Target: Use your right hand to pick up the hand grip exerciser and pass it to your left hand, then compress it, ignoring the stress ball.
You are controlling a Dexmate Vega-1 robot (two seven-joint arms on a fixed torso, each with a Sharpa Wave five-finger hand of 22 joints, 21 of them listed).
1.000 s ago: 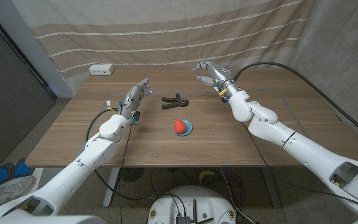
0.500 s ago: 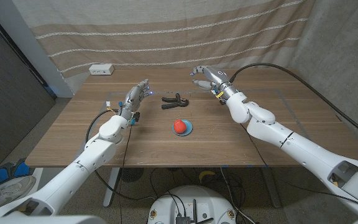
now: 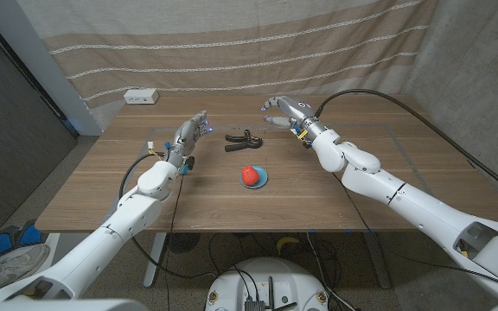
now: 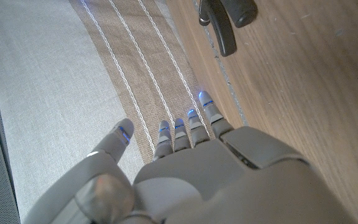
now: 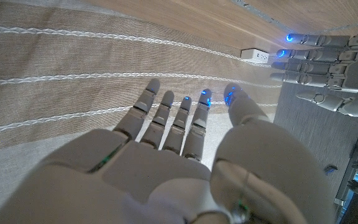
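Note:
The black hand grip exerciser [image 3: 244,138] lies on the wooden table [image 3: 318,190] past the middle; its handles [image 4: 227,23] also show in the left wrist view. My right hand [image 3: 281,112] hovers part open above the table, just right of and behind the exerciser, fingers curled [image 5: 185,118]. My left hand [image 3: 190,134] waits open to the left of the exerciser, fingers straight [image 4: 185,130], holding nothing. The red stress ball [image 3: 250,174] sits on a blue dish [image 3: 261,180] nearer to me.
A white power strip [image 3: 141,97] lies at the table's far left corner, also seen as a white box [image 5: 254,55] in the right wrist view. A striped curtain [image 3: 232,43] hangs behind the table. My left hand's fingers [image 5: 316,56] show in the right wrist view.
My right hand has moved left and slightly down toward the exerciser. The left hand, exerciser and ball have not moved.

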